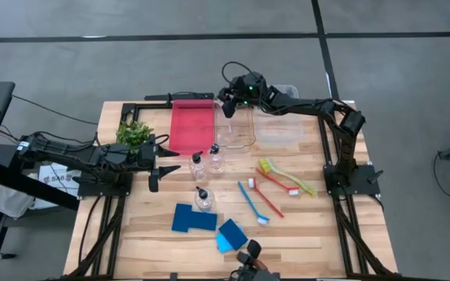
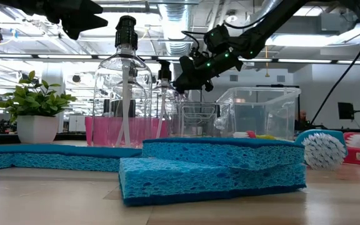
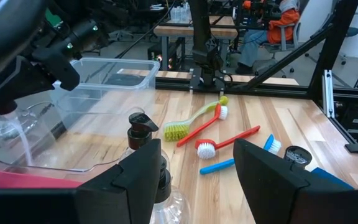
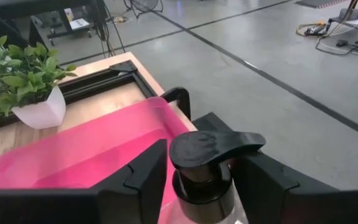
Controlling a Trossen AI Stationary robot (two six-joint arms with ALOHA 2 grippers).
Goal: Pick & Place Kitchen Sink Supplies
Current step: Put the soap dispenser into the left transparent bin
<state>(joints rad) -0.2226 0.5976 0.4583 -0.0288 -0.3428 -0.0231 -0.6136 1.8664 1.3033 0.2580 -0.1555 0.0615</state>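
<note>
My right gripper [image 1: 229, 105] reaches over the far bins, opening around a clear bottle [image 1: 229, 129] with a black pump top [image 4: 213, 146]; the bottle is inside the middle clear bin [image 1: 241, 134]. Three more pump bottles [image 1: 198, 165] [image 1: 216, 158] [image 1: 203, 199] stand upright on the table. A dark blue sponge [image 1: 192, 218] and a light blue sponge [image 1: 231, 234] lie flat near the front edge. Blue [image 1: 254, 203], red [image 1: 276, 182] and yellow-green [image 1: 287, 176] brushes lie right of centre. My left gripper [image 1: 162, 164] waits open at the table's left. My right gripper has the bottle's neck [image 4: 201, 183], just under the pump top, between its two fingers. The fingers come slanting down from the table's right. The bottle body [image 3: 8, 124] is below them inside the clear bin; I cannot tell whether its base rests on the bin's floor.
A red bin [image 1: 191, 125] stands left of the middle clear bin, and a second clear bin [image 1: 280, 129] right of it. A small potted plant [image 1: 133, 133] sits at the far left beside my left arm. Bare wood lies between the bottles and the brushes.
</note>
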